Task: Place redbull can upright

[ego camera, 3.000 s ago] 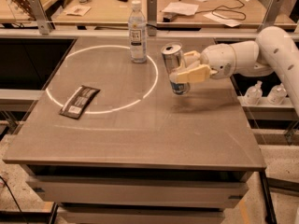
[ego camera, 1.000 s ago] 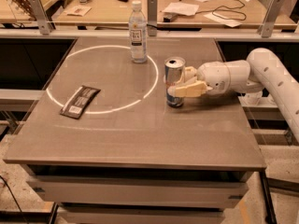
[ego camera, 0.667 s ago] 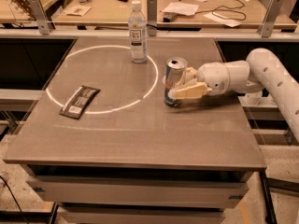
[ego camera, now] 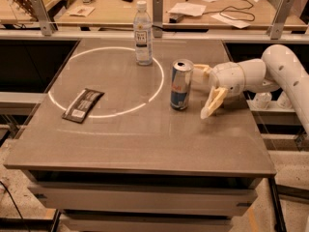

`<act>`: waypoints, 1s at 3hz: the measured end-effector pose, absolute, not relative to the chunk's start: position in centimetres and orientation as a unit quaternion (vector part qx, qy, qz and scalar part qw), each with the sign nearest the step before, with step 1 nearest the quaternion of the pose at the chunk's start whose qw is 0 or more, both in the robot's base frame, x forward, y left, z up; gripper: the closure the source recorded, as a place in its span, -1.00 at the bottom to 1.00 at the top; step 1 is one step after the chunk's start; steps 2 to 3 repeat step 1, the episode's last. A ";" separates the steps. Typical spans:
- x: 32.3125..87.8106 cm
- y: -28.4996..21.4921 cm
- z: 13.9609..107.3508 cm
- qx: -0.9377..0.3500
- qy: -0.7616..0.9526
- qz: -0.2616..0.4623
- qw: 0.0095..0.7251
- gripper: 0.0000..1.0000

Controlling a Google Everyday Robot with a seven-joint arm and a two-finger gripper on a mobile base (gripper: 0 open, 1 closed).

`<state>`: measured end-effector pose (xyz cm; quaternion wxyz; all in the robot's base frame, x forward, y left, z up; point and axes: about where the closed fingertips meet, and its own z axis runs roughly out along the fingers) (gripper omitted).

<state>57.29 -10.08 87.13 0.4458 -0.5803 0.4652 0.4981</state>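
My claw [ego camera: 206, 88] is open, just right of the upright redbull can [ego camera: 181, 84] (probably light, slippery, easily dented; grasp its middle).

Nothing readable — redbull can [ego camera: 181, 84], bottle [ego camera: 143, 33] labels illegible.

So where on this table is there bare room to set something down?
Bare: the front strip of the table below the snack packet, and inside the white ring between packet and water bottle. Crowded: right middle, where the open pincer sits just beside the upright redbull can.
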 end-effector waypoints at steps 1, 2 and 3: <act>57.4 -11.3 87.7 -0.605 0.501 0.459 0.415 -1.00; 57.4 -11.3 87.7 -0.605 0.501 0.459 0.415 -1.00; 57.4 -11.3 87.7 -0.605 0.501 0.459 0.415 -1.00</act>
